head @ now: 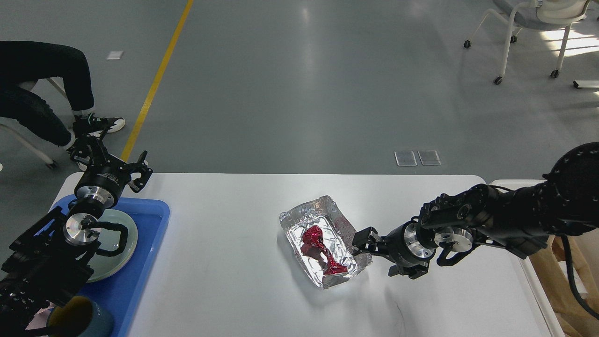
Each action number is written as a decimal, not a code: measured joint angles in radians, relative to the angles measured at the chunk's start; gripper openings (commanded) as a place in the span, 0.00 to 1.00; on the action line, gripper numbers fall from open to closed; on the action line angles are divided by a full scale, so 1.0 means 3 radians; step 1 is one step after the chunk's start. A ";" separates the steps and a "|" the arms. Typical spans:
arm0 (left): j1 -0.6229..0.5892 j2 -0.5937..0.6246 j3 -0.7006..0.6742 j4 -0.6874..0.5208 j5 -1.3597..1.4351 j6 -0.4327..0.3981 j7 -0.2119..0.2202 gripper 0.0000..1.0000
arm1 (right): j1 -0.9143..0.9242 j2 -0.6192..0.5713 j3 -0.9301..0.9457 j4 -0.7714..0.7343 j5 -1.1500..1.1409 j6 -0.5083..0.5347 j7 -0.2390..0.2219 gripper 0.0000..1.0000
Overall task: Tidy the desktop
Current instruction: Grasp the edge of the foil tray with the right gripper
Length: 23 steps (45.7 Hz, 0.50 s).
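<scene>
Single head view, high, facing forward-down over desktop (pixel 234 281); grey floor (pixel 304 93) beyond far edge.

**Two Black Arms Reached In From Opposite Sides**

The right arm stretched in low from the right edge, its dark links running nearly level toward the centre, a silver wrist ring showing just behind the right end effector (pixel 362 243). That end effector pointed leftward, its fingers (pixel 361 235) spread apart. The left arm rose from the lower-left corner and angled up and away, two silver wrist discs catching the light along its length. At its far end the left end effector (pixel 112 152) was held aloft, its fingers (pixel 140 168) splayed wide. The two end effectors sat well apart from one another.
</scene>
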<state>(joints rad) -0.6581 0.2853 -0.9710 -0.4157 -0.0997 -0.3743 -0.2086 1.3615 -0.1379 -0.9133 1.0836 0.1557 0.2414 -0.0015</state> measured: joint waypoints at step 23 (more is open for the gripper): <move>0.0000 0.0000 0.0000 0.0000 0.0000 0.0000 0.0000 0.97 | -0.0261 0.0042 0.0185 -0.0012 0.0018 -0.0248 -0.0003 0.50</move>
<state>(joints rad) -0.6581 0.2853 -0.9710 -0.4157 -0.0997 -0.3743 -0.2086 1.2833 -0.1253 -0.8579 1.0802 0.1610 0.1671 -0.0023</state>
